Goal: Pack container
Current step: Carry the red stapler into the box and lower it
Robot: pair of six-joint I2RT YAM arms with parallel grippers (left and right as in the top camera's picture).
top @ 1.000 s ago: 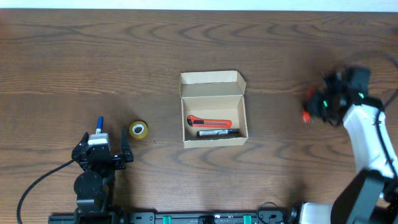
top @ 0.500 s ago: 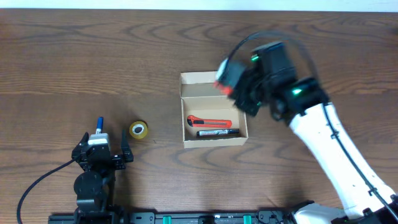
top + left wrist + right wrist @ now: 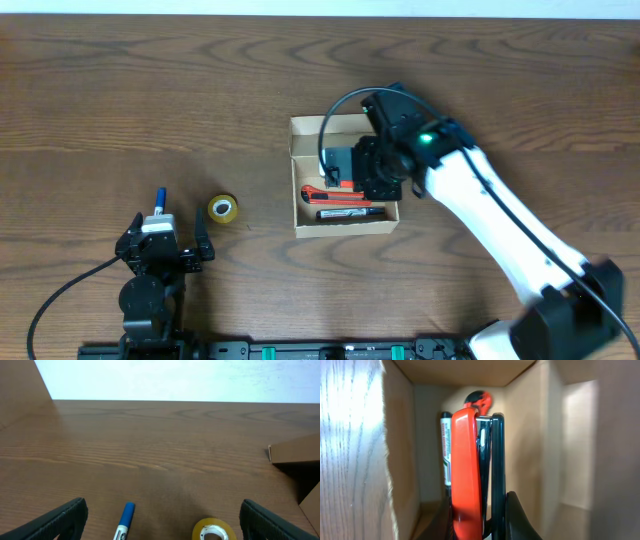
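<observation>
The container [image 3: 340, 127], a tan cardboard box, stands open at the table's middle with its flap lid up at the back. An orange box cutter [image 3: 345, 197] and a black marker [image 3: 352, 213] lie in it. My right gripper [image 3: 348, 170] is above the box, shut on a red and black stapler-like tool [image 3: 467, 475]. In the right wrist view the gripper [image 3: 480, 520] holds the tool upright over the open box, with the black marker [image 3: 446, 455] behind it. My left gripper [image 3: 167, 248] is open and empty at the front left.
A blue-capped marker [image 3: 158, 200] and a yellow tape roll [image 3: 223, 208] lie on the table ahead of the left gripper. In the left wrist view both the marker [image 3: 124, 521] and the tape [image 3: 214, 530] sit between the open fingers [image 3: 65, 517].
My right arm has swung from the far right of the table over to the box and raised the red tool a little. The left arm has not moved.
</observation>
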